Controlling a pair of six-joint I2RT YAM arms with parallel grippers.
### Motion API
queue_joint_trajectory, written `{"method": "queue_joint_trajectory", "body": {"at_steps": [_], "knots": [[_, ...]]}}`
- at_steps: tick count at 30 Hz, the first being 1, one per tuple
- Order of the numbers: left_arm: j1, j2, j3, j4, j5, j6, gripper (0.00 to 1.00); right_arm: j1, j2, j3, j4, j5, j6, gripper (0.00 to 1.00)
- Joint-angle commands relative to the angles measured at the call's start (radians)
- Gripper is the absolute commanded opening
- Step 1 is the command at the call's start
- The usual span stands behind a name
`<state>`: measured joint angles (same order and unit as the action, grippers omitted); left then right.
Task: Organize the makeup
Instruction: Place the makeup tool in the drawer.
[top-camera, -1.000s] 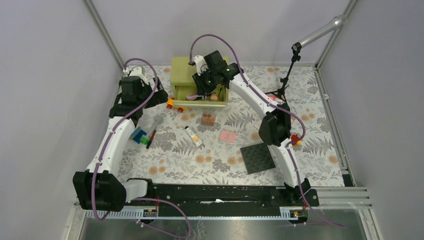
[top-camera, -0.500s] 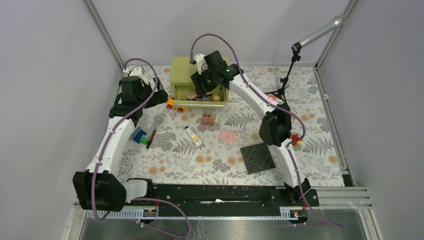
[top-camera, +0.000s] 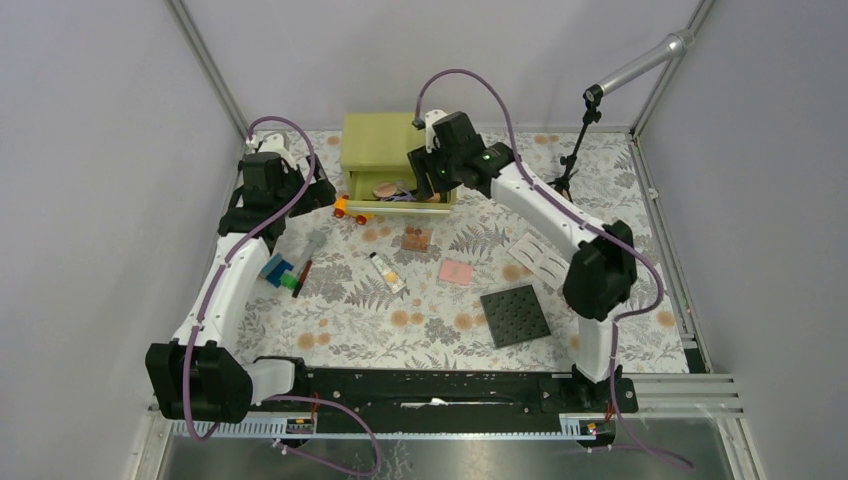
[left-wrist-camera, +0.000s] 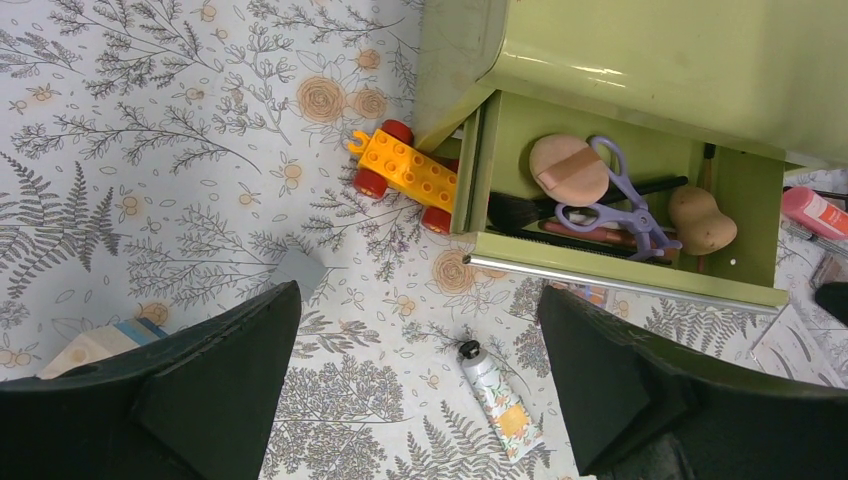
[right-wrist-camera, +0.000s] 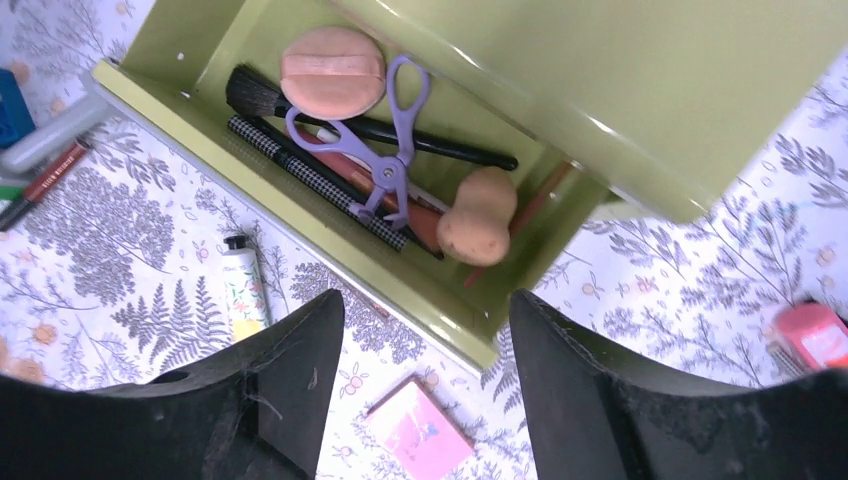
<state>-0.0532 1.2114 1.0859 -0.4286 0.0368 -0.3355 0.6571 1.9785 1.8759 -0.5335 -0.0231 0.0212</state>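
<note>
We see the right gripper (right-wrist-camera: 428, 300) hanging over the open drawer (right-wrist-camera: 300, 225) of a small green box (top-camera: 378, 142) at the far side of the desk (top-camera: 420, 320). Its jaws stand apart, with nothing between them.

In the drawer lie a round peach sponge (right-wrist-camera: 332, 72), an egg-shaped peach sponge (right-wrist-camera: 478, 215), a lilac scissor-handled tool (right-wrist-camera: 385, 150), a black brush (right-wrist-camera: 255, 97) and a checkered pencil (right-wrist-camera: 320, 185). The lilac tool lies across the brush and the pencil. The round sponge sits at the end of the drawer toward the left arm, and the egg-shaped one sits at the other end.

More makeup lies out on the desk. A cream tube with a black cap (top-camera: 387, 272) lies in front of the drawer, and a pink square compact (top-camera: 456, 272) is near it on the right. A pink-red tube (right-wrist-camera: 815, 335) shows at the edge of the right wrist view, beyond the box. A red pencil (right-wrist-camera: 50, 178) lies off toward the left arm.

The left gripper (left-wrist-camera: 418, 300) hangs above the desk just left of the box, its jaws spread wide and holding nothing. An orange toy car (left-wrist-camera: 405, 175) rests against the drawer's left corner. A dark grey studded plate (top-camera: 515, 315) lies near the right arm, apart from the cosmetics.
</note>
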Motion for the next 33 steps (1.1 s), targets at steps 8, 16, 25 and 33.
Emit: {"method": "queue_joint_trajectory", "body": {"at_steps": [8,16,25,33], "knots": [[0.004,0.104,0.250,-0.026,0.039,-0.009,0.99,0.005,-0.280,-0.271,0.096,0.250,0.267,0.69],[-0.026,0.399,0.652,-0.019,0.037,-0.087,0.99,0.004,-0.459,-0.554,0.321,0.057,0.415,0.69],[-0.035,0.793,1.026,0.120,0.277,-0.044,0.98,0.005,-0.500,-0.640,0.433,-0.090,0.485,0.66],[-0.048,0.967,1.072,0.382,0.395,-0.050,0.99,0.005,-0.499,-0.661,0.436,-0.105,0.482,0.65]]}}
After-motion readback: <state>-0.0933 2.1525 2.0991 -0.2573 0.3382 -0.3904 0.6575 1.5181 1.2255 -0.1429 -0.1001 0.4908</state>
